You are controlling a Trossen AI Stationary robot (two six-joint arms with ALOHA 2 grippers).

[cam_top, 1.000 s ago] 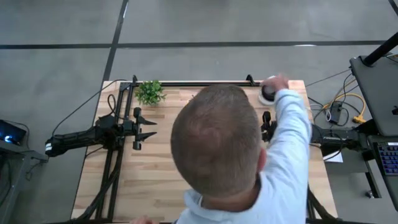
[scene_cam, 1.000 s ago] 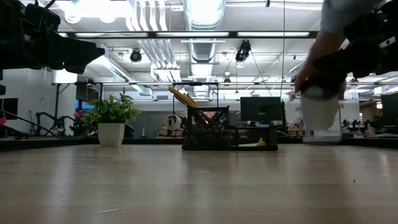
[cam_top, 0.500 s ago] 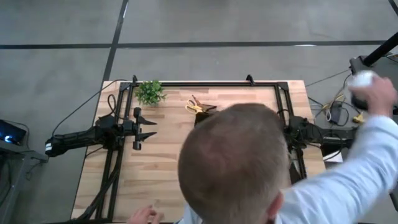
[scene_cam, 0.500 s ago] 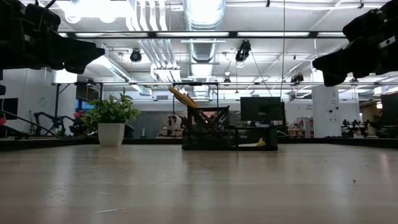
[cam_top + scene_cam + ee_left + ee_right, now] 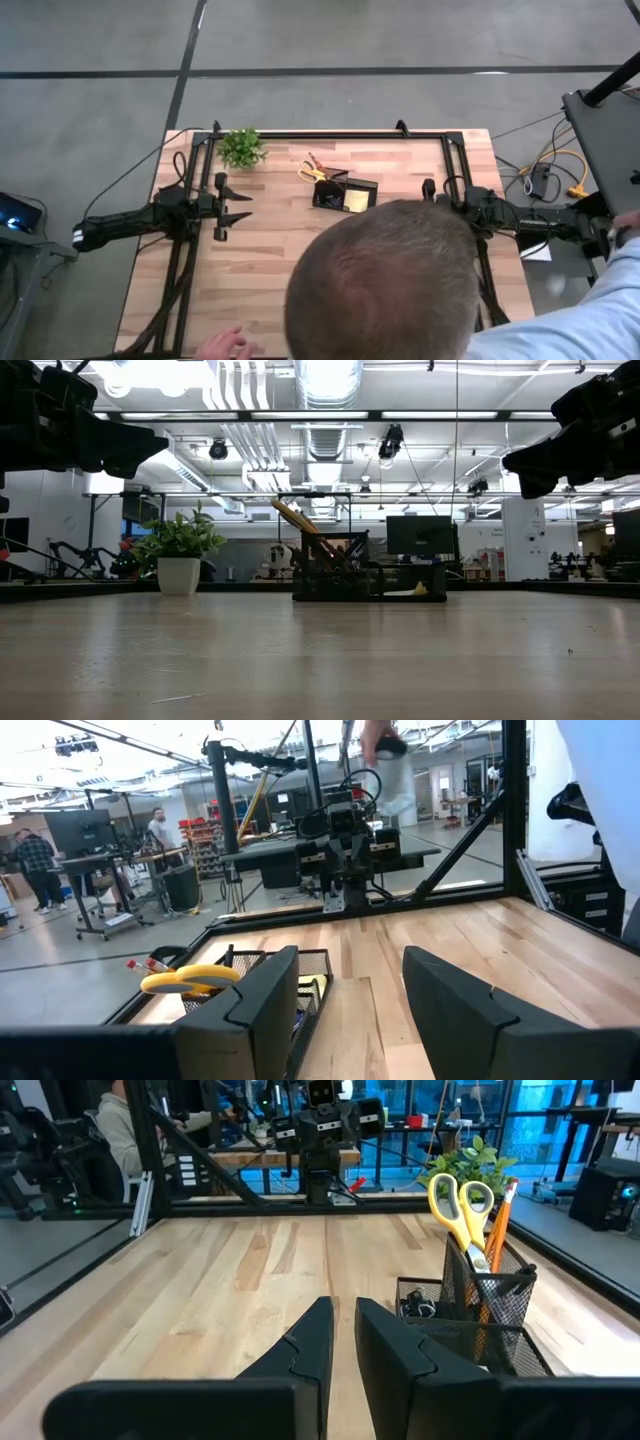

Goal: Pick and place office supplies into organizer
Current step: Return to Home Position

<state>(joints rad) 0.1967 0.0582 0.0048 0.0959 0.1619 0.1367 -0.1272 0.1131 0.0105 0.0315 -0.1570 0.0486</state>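
My left pincer hangs above the left part of the counter. It is released, with its fingers partly open and bare wood showing between them. It holds nothing and points across toward the other arm.

Toward the far left corner stands a plant in a white pot.

Further right, near the middle of the far side, sits the organizer, well apart from both my pincers. Its tall compartment is on the left and holds the scissors, yellow handles up and leaning out toward the plant. The pencils stand beside them in the same compartment. The low compartment on the right holds the sticky pad, lying flat. I cannot make out the small dark things at the bottom of the mesh.

A person leans over the near edge. The head covers the near middle of the counter, and one hand shows at the near edge to the left. A light blue sleeve stretches off to the right.

My right pincer hangs above the right part of the counter. It is clenched, with only a thin slit between its fingers, and empty. It faces the left arm, with the organizer off to one side.
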